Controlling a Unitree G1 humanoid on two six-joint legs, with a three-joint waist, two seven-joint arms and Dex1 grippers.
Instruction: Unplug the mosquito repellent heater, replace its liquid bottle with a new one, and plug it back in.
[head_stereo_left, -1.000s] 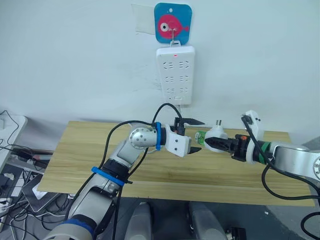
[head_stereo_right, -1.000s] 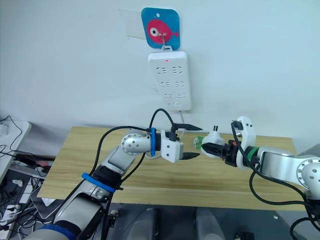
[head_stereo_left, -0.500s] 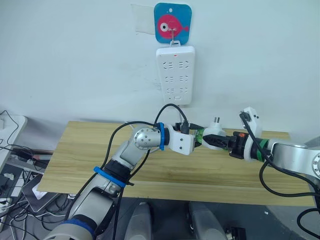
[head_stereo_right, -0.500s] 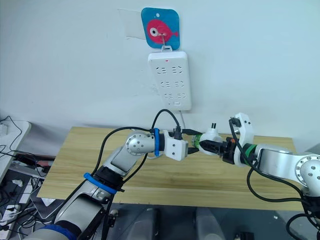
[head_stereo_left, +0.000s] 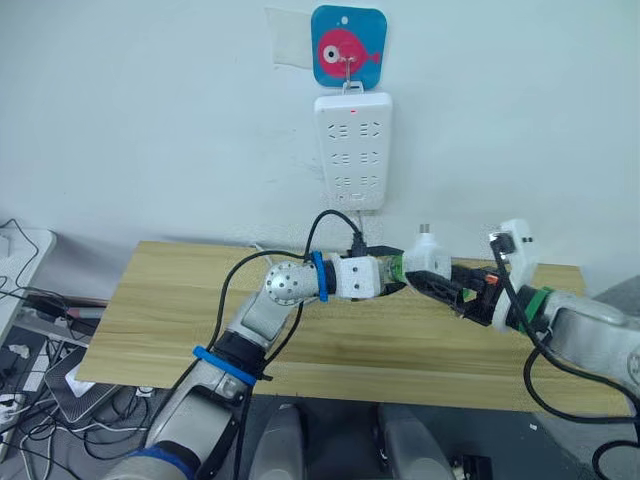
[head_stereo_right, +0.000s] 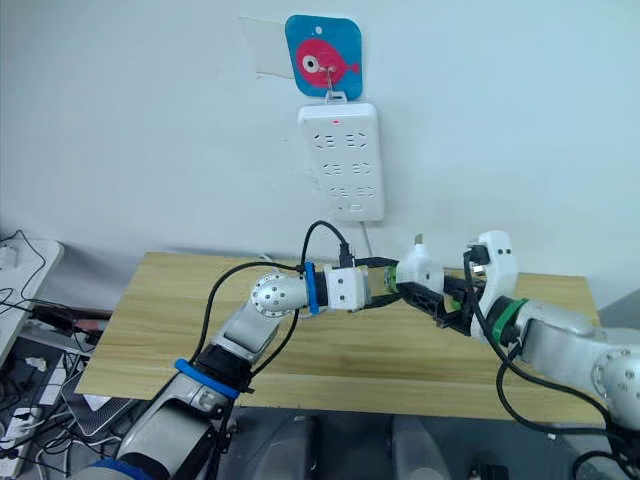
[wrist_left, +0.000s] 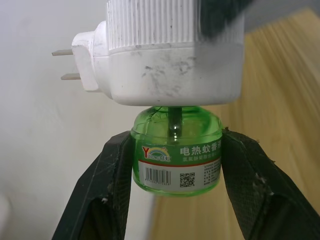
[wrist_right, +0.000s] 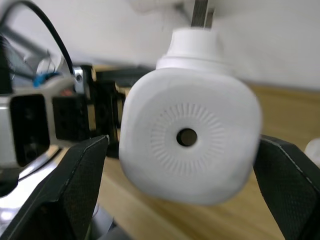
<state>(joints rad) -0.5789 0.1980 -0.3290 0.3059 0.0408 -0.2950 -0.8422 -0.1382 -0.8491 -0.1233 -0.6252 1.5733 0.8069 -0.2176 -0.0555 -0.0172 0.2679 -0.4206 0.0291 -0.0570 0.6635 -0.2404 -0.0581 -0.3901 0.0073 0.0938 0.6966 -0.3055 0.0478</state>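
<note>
Above the surface's (head_stereo_left: 200, 300) back edge, I hold the mosquito repellent heater (head_stereo_left: 424, 262) in my right gripper (head_stereo_left: 432, 282); my left gripper (wrist_left: 175, 170) pinches its green bottle (wrist_left: 176, 152), the two in line.

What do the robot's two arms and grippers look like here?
The left arm is silver-grey with blue bands, a white wrist block and looping black cable. The right arm is silver with a green band, a white wrist piece and black cable. Both grippers have two black fingers.
</note>
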